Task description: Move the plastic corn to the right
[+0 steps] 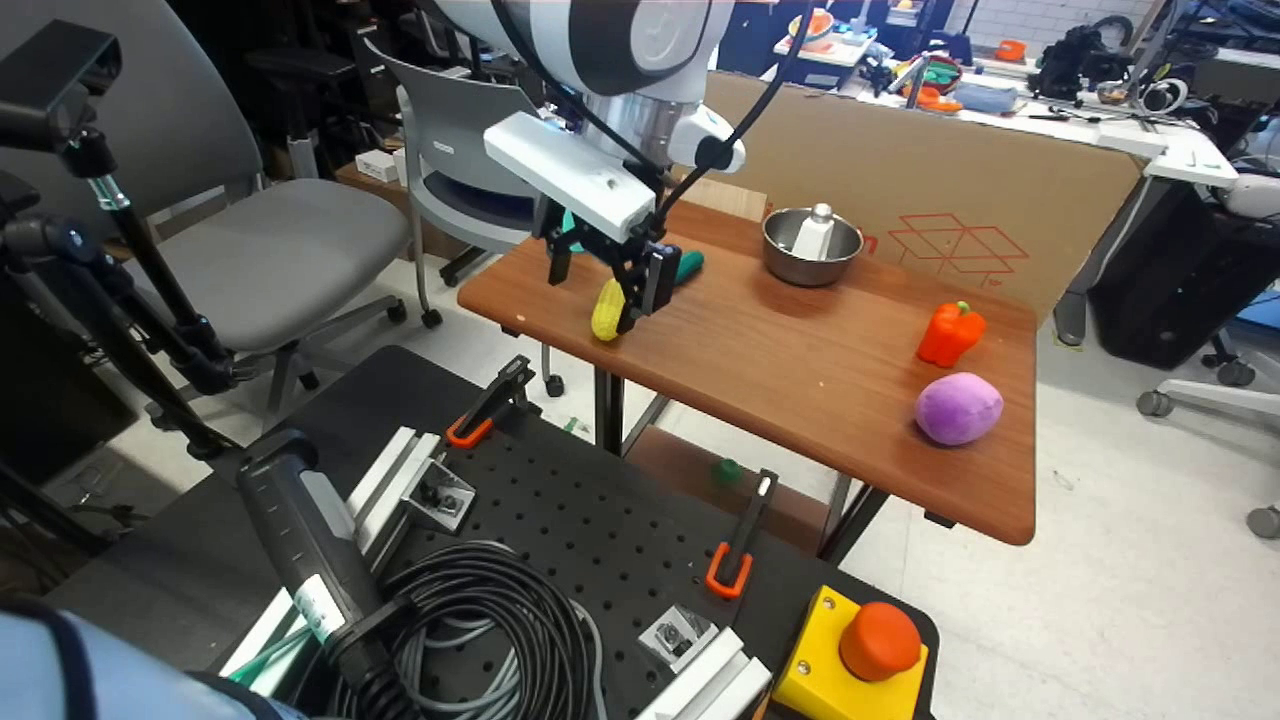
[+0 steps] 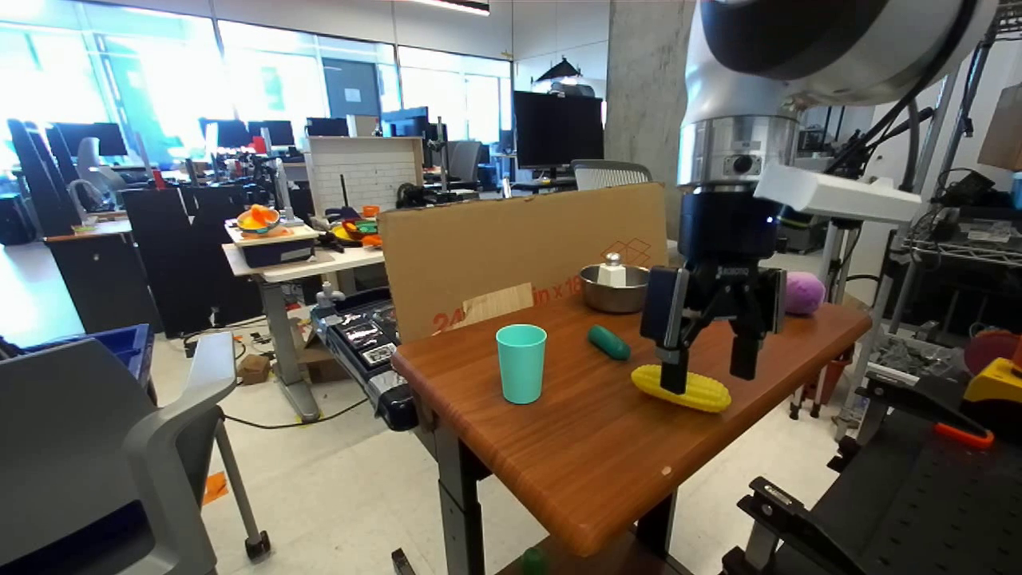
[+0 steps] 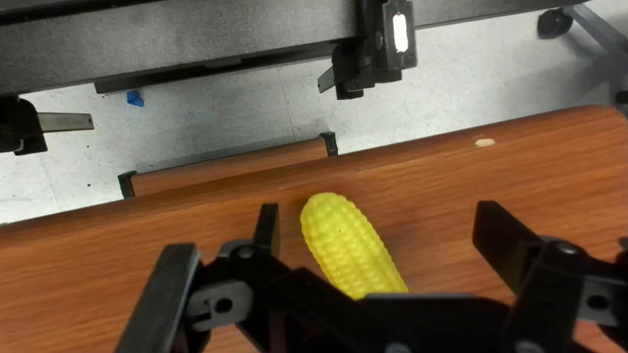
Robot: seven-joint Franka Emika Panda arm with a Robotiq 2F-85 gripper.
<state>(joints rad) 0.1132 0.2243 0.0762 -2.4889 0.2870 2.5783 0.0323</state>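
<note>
The plastic corn [image 1: 607,314] is bright yellow and lies on the brown table near its front edge. In an exterior view the corn [image 2: 701,392] is partly behind one finger. My gripper [image 1: 593,292] is open over the corn; the gripper [image 2: 708,372] also shows open in this exterior view. In the wrist view the corn [image 3: 348,242] lies slanted between the spread fingers of the gripper [image 3: 377,215], closer to the left finger, with a gap on both sides. Its lower end is hidden by the gripper body. I cannot tell how far the fingertips are above the table.
On the table [image 1: 780,360] are a dark green oblong toy [image 2: 609,342], a teal cup [image 2: 521,363], a metal bowl [image 1: 790,266] holding a white bottle-like object [image 1: 813,235], an orange pepper [image 1: 950,336] and a purple toy [image 1: 958,409]. A cardboard panel [image 1: 900,190] stands along the back.
</note>
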